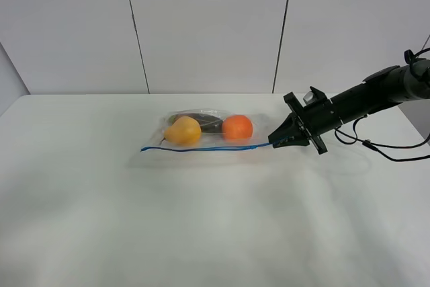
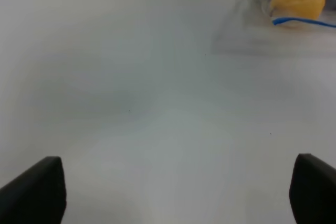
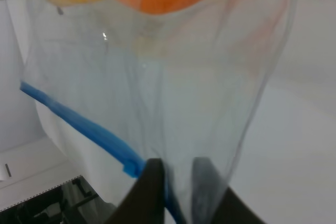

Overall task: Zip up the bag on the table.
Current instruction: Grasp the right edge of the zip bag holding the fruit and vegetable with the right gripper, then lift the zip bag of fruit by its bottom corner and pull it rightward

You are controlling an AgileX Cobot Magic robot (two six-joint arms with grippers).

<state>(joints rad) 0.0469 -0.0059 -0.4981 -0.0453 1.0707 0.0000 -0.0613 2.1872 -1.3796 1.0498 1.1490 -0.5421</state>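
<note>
When I checked the feeds, the bag [image 1: 205,138] lay flat near the middle of the table [image 1: 101,220], with its blue zip strip [image 1: 201,148] along the edge nearest the high camera. Through the plastic I could see a yellow pear [image 1: 183,130], an orange [image 1: 236,127] and a darker item [image 1: 209,124] behind them that I could not name. The right gripper [image 1: 281,140] was at the right-hand end of the strip. In its wrist feed the fingers were pinched together on the clear film just beside the blue strip, so I took it to be gripping the bag at that corner. The left gripper [image 2: 176,182] had its fingers spread wide with nothing between them. It was over bare table, well apart from the bag, which showed only in a far corner of its feed, and that arm did not appear in the high view at all. The strip ran in a wavy line across the bag, and I could not tell from any feed whether any part of it was pressed shut. My reading was that the job was at its start: one end was held, and the run along the whole strip was not yet done. The free end at the left had nothing holding it, which I judged would let the bag drag across the table during the run.
</note>
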